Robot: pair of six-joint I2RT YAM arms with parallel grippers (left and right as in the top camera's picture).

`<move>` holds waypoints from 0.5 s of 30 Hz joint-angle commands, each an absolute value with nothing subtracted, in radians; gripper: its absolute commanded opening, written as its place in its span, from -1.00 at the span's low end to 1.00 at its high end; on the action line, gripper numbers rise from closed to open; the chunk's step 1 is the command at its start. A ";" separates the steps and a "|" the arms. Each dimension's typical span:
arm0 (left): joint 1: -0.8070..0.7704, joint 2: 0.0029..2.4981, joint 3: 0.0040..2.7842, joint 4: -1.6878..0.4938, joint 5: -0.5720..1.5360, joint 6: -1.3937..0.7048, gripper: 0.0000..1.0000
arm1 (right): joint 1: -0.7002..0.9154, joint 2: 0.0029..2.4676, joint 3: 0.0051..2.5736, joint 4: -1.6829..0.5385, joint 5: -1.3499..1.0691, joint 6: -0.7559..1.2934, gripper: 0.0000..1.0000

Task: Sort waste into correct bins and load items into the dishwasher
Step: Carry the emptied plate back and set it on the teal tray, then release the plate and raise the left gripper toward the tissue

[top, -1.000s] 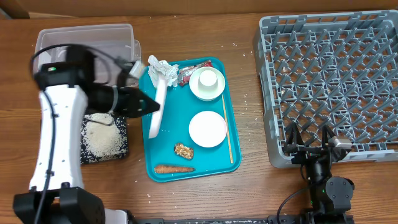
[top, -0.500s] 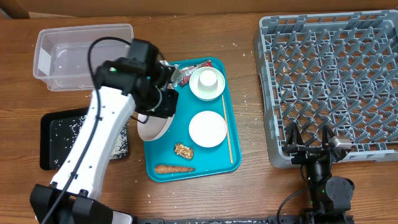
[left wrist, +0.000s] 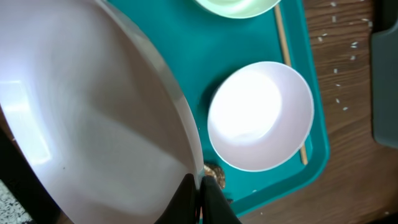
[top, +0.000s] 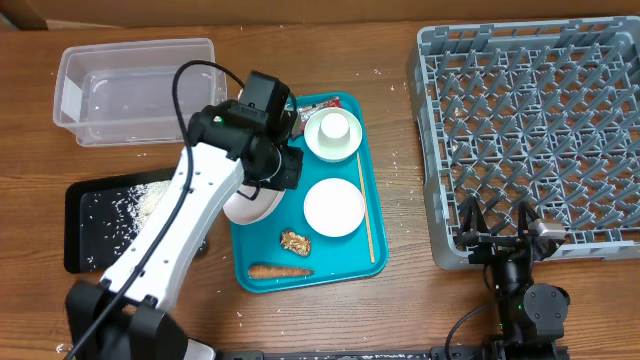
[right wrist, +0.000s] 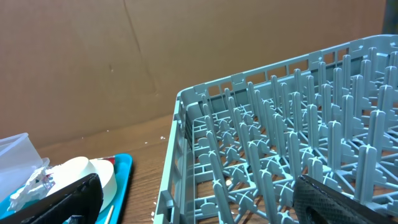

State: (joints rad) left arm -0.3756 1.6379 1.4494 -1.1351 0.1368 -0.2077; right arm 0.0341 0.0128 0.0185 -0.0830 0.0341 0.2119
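A: Wooden table (top: 400, 320) under everything, with rice grains scattered on it. What sits in the middle?
B: The teal tray (top: 345, 262). I'll place everything else from that.
A: Left arm first, then.
B: The left gripper (left wrist: 200, 186) is over the tray's left edge, its fingers pinched tight on the rim of a white plate (left wrist: 93, 124). From above, the plate shows under the arm and overlaps that left edge. I cannot tell whether it touches the tray.
A: And on the tray itself?
B: A white bowl (top: 334, 207) sits at the centre and a cup (top: 334, 126) on a saucer (top: 333, 154) at the far end. A chopstick (top: 368, 215) lies along the right rim. A carrot (top: 280, 271) is at the near end, with a brown crumbly bit (top: 295, 241) just beyond it.
A: Off the tray?
B: To its left and further back is a clear plastic bin (top: 135, 90). To its left on the near side is a black tray (top: 90, 240) dusted with rice. To its right, apart from it, is the grey dish rack (top: 530, 130).
A: The right arm?
B: The right gripper (top: 497, 222) is well to the tray's right, at the rack's near edge. Its fingers (right wrist: 62, 198) are spread wide with nothing held between them.
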 commanded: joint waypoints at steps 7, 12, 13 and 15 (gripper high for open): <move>-0.381 1.721 1.374 -1.031 0.113 -0.225 -0.92 | 0.038 0.003 0.008 -0.080 0.047 0.208 1.00; -0.386 1.740 1.364 -0.999 0.123 -0.225 -0.92 | 0.038 0.003 0.008 -0.081 0.047 0.208 1.00; -0.387 1.741 1.364 -0.994 0.124 -0.225 -0.92 | 0.038 0.003 0.008 -0.081 0.047 0.208 1.00; -0.388 1.742 1.364 -0.988 0.129 -0.225 -0.92 | 0.038 0.003 0.008 -0.080 0.047 0.208 1.00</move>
